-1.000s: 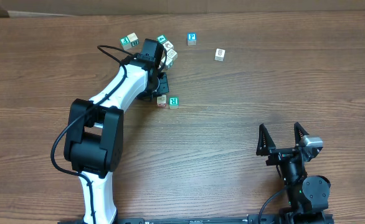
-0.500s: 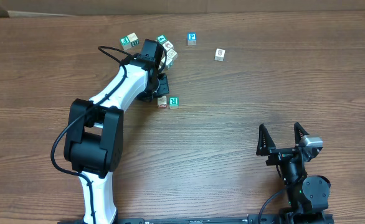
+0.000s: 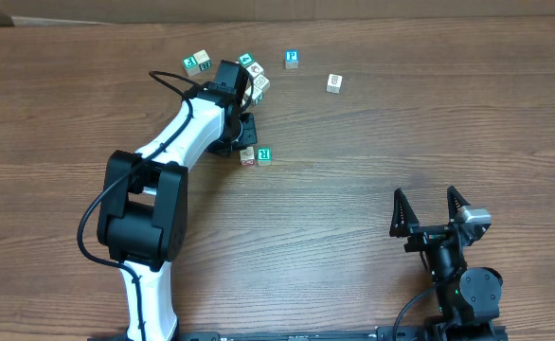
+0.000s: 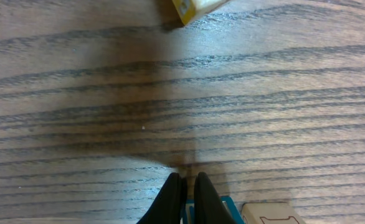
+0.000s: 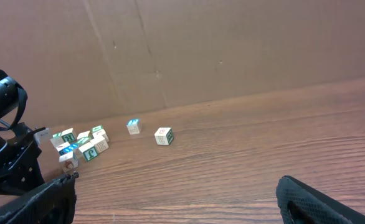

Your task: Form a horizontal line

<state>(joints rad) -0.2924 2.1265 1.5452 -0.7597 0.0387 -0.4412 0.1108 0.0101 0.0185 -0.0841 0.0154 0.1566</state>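
Two cubes stand side by side on the table, a red-marked one (image 3: 247,154) and a green "R" one (image 3: 264,153). My left gripper (image 3: 243,131) hangs just behind them, shut, with nothing between its fingers. In the left wrist view the shut gripper (image 4: 186,190) sits over a teal-edged cube (image 4: 230,210), with a pale cube (image 4: 273,213) touching that cube's right side. More cubes lie in a cluster (image 3: 256,74) beyond the left wrist. My right gripper (image 3: 429,210) stands open near the front right, far from all cubes, and its wrist view shows nothing between its fingertips (image 5: 182,205).
Loose cubes lie at the back: a pair of teal-and-white ones (image 3: 198,62), a blue-marked one (image 3: 292,59) and a pale one (image 3: 333,83). A yellow cube edge (image 4: 195,6) shows at the top of the left wrist view. A cardboard wall (image 5: 201,50) backs the table.
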